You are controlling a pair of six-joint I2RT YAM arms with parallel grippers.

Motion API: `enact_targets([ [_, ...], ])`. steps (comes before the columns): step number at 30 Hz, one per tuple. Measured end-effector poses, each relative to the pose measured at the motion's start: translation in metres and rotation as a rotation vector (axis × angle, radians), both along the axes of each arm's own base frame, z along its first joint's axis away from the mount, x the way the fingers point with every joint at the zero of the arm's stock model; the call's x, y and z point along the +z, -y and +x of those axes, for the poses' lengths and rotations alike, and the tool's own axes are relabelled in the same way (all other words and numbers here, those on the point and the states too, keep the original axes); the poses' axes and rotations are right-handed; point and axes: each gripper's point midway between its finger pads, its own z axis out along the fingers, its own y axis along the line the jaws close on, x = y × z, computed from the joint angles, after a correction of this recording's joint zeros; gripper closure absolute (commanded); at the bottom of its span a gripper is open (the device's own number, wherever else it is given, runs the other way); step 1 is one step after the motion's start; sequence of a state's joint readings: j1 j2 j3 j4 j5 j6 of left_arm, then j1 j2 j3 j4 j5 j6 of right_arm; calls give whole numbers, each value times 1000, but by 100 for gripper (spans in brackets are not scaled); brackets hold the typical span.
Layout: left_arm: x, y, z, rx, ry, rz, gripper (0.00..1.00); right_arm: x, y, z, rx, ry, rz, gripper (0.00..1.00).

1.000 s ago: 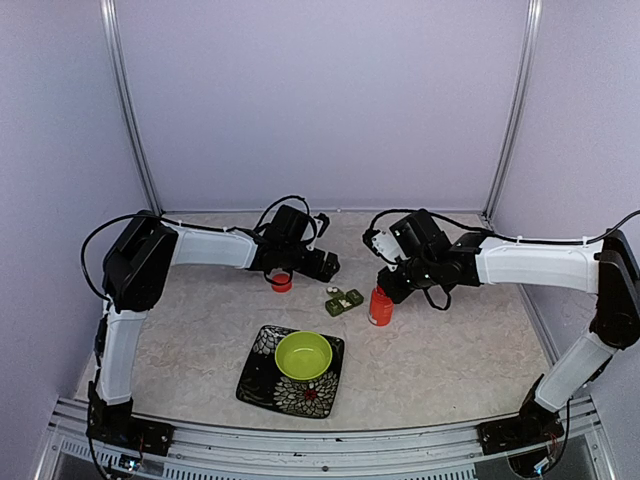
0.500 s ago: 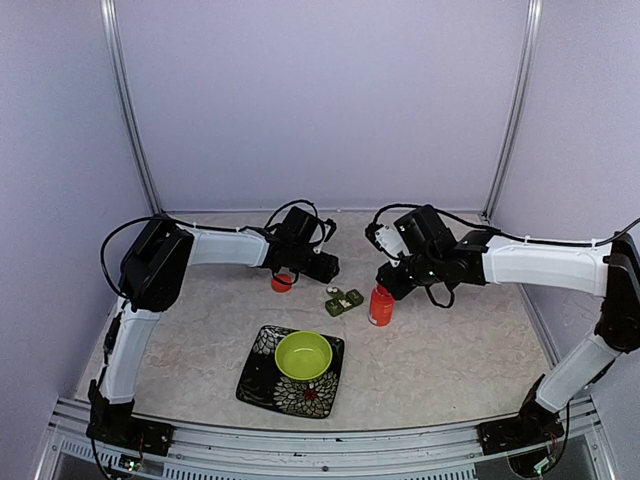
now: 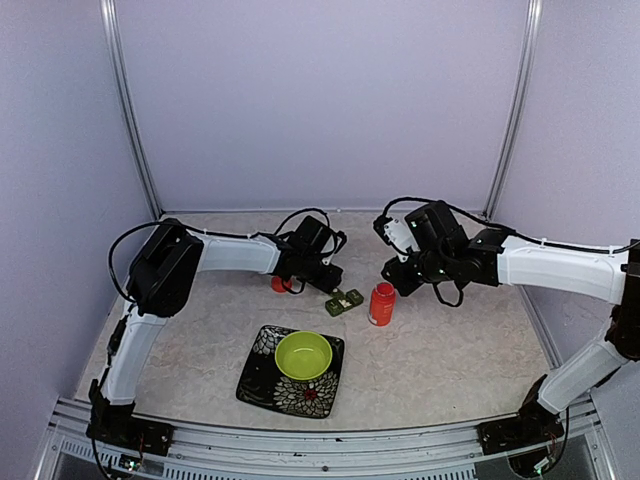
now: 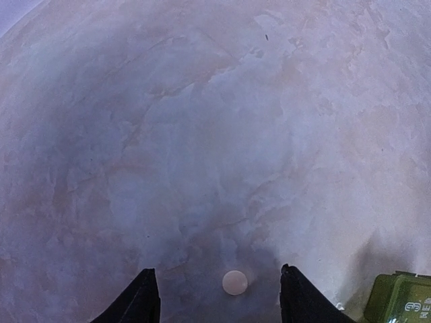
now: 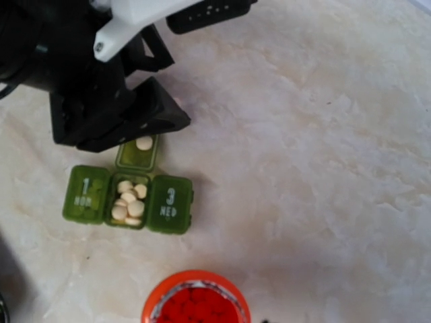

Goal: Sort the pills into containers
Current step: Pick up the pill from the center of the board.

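Note:
A single white pill (image 4: 234, 282) lies on the marble table between the fingers of my left gripper (image 4: 217, 269), which is open and does not touch it. The dark green pillbox (image 5: 128, 195) sits just to the right of that gripper (image 3: 325, 280). Its middle compartment is open and holds several white pills (image 5: 128, 200); one more pill (image 5: 144, 142) rests on the flipped-up lid. The two outer compartments are closed. An open orange bottle (image 5: 195, 303) full of red pills stands beside the pillbox (image 3: 343, 301). My right gripper (image 3: 393, 277) hovers above and behind the bottle (image 3: 381, 303); its jaws are hidden.
A red bottle cap (image 3: 281, 285) lies on the table left of my left gripper. A lime-green bowl (image 3: 303, 355) sits on a black floral plate (image 3: 262, 385) near the front. Purple walls enclose the table.
My left gripper has moved right from the red cap toward the pillbox, and its jaws have narrowed. My right gripper has drawn up and back off the orange bottle.

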State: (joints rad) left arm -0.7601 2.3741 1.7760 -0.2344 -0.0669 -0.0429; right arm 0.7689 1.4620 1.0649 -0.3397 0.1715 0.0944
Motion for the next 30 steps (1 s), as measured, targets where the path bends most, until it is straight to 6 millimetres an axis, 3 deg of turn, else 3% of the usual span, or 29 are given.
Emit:
enact_targets([
  [15, -5, 8, 7, -7, 10, 12, 66, 3, 5, -2, -10, 9, -3, 70],
  [30, -6, 7, 4, -5, -1, 3, 72, 6, 9, -1, -26, 23, -9, 69],
])
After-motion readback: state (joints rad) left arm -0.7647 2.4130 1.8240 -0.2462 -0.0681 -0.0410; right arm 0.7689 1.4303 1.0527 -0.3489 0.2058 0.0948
